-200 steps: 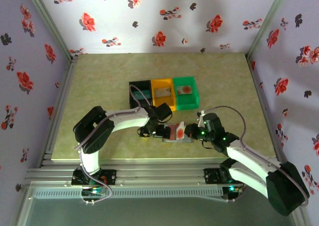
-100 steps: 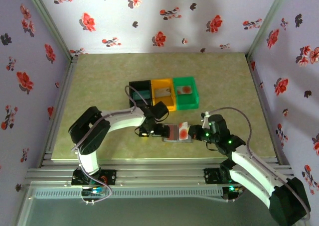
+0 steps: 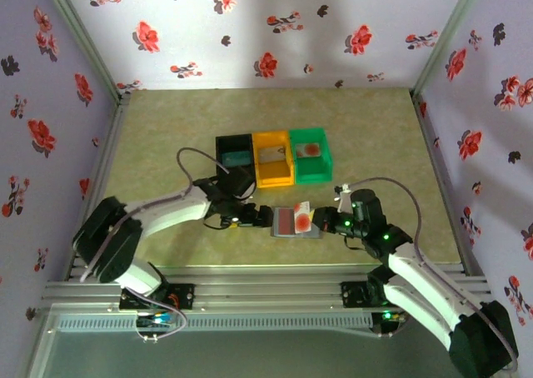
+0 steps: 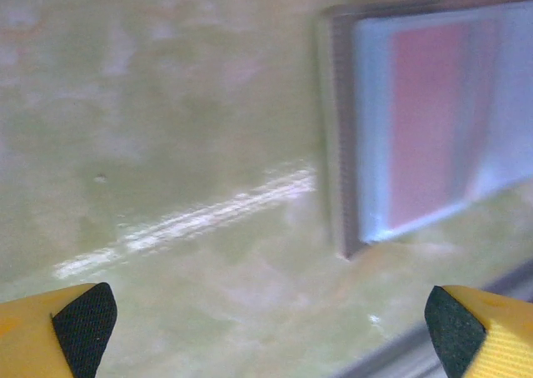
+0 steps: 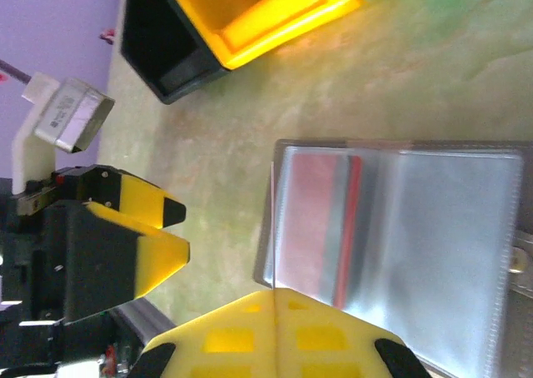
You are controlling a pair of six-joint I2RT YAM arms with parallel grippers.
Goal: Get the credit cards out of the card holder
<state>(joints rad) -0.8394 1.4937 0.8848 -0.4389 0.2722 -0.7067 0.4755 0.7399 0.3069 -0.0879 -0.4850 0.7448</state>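
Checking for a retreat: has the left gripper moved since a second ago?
Yes: the left gripper has risen a little, with hardly any shift across the table.

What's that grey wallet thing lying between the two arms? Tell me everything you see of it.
The card holder is a flat grey-silver wallet lying open on the table, nearer the arms than the orange bin. Its two panels carry shiny clear plastic sleeves, and a red card shows through one. A pale card with a red-orange blot stands over it, seemingly pinched in the shut right jaws; whether it touches a sleeve is unclear. The open left jaws sit beside its edge, apart from it.
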